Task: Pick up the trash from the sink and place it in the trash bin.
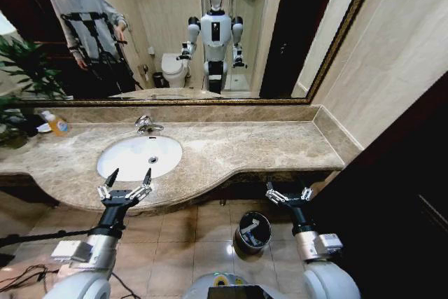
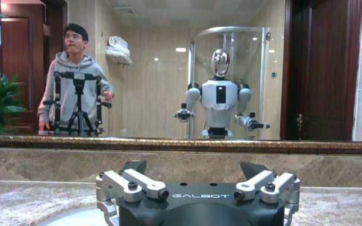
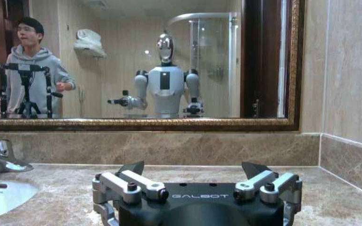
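We see the white sink [image 1: 139,156] set in the marble countertop [image 1: 245,146], its basin bare white where it shows. Our left gripper [image 1: 124,185] hovers at the sink's front rim, fingers spread open. Our right gripper [image 1: 288,193], also open, hangs well right of the sink, far higher than the black trash bin [image 1: 253,232] on the floor.

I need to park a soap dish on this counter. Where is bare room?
The countertop is bare from the sink to the right-hand wall. It is crowded at the far left, by the pump bottle and plant.
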